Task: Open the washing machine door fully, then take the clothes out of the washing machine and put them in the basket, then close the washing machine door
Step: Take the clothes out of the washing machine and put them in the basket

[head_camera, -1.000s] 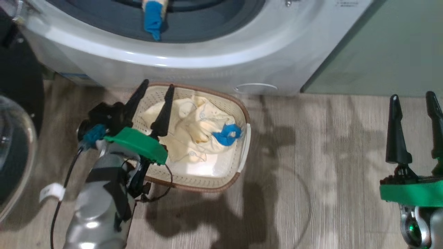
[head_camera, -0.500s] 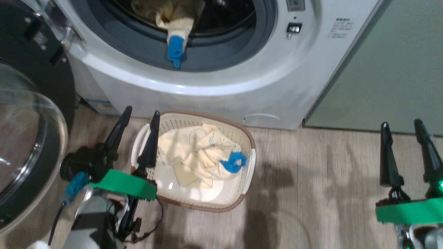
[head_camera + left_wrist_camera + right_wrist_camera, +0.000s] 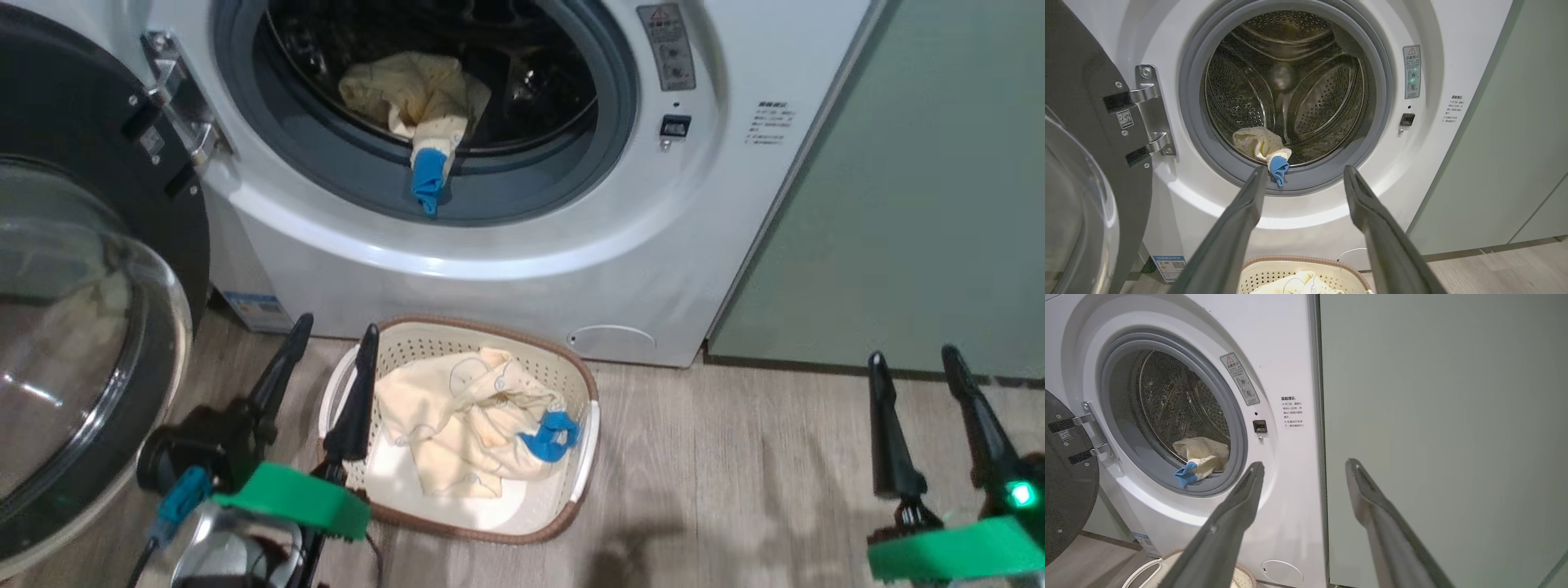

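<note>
The white washing machine (image 3: 506, 245) stands with its door (image 3: 73, 327) swung wide to the left. A cream garment with a blue cuff (image 3: 420, 110) lies in the drum, its cuff draped over the grey gasket; it shows too in the left wrist view (image 3: 1263, 147) and right wrist view (image 3: 1202, 455). On the floor below, the basket (image 3: 584, 392) holds another cream garment with blue trim (image 3: 473, 420). My left gripper (image 3: 331, 339) hangs open over the basket's left rim, empty. Far to the right my right gripper (image 3: 910, 359) is open and empty.
A pale green cabinet (image 3: 914, 180) stands right of the machine. Wood-look floor (image 3: 735, 490) stretches between the basket and my right gripper. The door's hinge bracket (image 3: 1149, 110) sits at the opening's left edge.
The head camera has tilted up, so the drum and the garment inside come into view. Both grippers stay open; the left one has risen but is still over the basket's left rim.
</note>
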{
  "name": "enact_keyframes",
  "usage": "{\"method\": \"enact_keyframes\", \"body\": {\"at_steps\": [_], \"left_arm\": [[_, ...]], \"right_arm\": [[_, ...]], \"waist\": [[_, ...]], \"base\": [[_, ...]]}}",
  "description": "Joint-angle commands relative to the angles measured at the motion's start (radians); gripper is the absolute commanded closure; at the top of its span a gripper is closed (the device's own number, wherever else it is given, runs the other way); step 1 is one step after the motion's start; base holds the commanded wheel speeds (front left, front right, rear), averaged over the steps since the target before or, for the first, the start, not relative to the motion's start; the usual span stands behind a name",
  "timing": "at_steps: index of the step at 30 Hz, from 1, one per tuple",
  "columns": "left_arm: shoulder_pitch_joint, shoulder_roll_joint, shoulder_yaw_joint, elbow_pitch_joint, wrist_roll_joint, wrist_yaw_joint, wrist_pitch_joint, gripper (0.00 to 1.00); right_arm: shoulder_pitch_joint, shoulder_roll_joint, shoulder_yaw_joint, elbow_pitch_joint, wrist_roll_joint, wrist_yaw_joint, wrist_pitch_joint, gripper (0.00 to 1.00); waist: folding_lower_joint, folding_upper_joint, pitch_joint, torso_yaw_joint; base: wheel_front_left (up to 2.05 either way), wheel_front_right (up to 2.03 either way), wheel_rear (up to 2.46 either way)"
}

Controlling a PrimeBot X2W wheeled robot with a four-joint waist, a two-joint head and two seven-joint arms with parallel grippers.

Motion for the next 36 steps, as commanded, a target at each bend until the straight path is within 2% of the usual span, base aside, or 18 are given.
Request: {"method": "enact_keyframes", "body": {"at_steps": [1,18,36], "left_arm": [[-0.02,0.014,0.032,-0.042,0.0,0.004,0.006,0.0],[0.053,0.019,0.031,-0.109,-0.009,0.028,0.047,0.0],[0.043,0.028,0.023,-0.103,-0.021,0.041,0.044,0.0]], "right_arm": [[-0.01,-0.014,0.02,-0.031,0.002,0.004,-0.009,0.0],[0.042,-0.008,0.034,-0.03,0.008,0.004,-0.009,0.0],[0.032,-0.006,0.043,-0.033,0.011,0.004,-0.009,0.0]], "waist": [[0.0001,-0.0001,-0.01,-0.002],[0.0001,-0.0001,-0.082,-0.006],[0.0001,-0.0001,-0.066,-0.006]], "base": [[0.0,0.0,0.0],[0.0,0.0,0.0],[0.0,0.0,0.0]]}}
